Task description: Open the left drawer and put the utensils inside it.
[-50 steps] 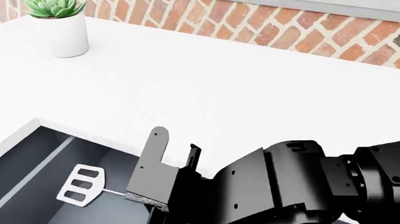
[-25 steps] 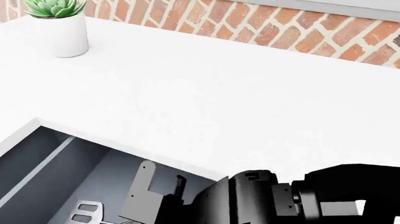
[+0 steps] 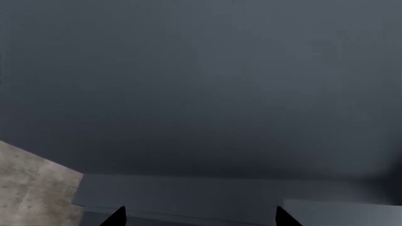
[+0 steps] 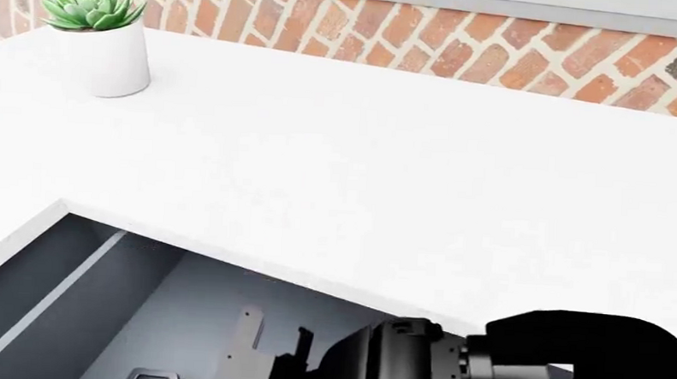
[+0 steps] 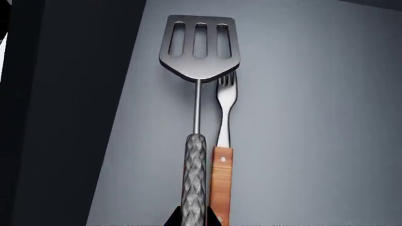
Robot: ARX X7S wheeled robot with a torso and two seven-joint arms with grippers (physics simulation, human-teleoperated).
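Note:
The left drawer (image 4: 185,311) stands pulled open at the lower left of the head view, its grey inside and divider ridge (image 4: 48,301) showing. My right gripper (image 4: 272,349) reaches down into it. In the right wrist view that gripper (image 5: 193,219) is shut on the textured dark handle of the slotted spatula (image 5: 199,47). The fork (image 5: 226,94) with its orange-brown handle lies right beside it on the drawer floor, tines partly under the spatula head. Only the top edge of the spatula head (image 4: 153,377) shows in the head view. My left gripper (image 3: 201,217) is open, holding nothing.
A white pot with a green succulent (image 4: 99,46) stands at the back left of the white counter (image 4: 373,174), below a brick wall (image 4: 459,53). The left wrist view faces a dark slate-blue panel (image 3: 201,94), with concrete floor (image 3: 31,193) at one corner.
My right arm has sunk lower into the drawer with the spatula. The spatula head has slid down to the bottom edge of the head view.

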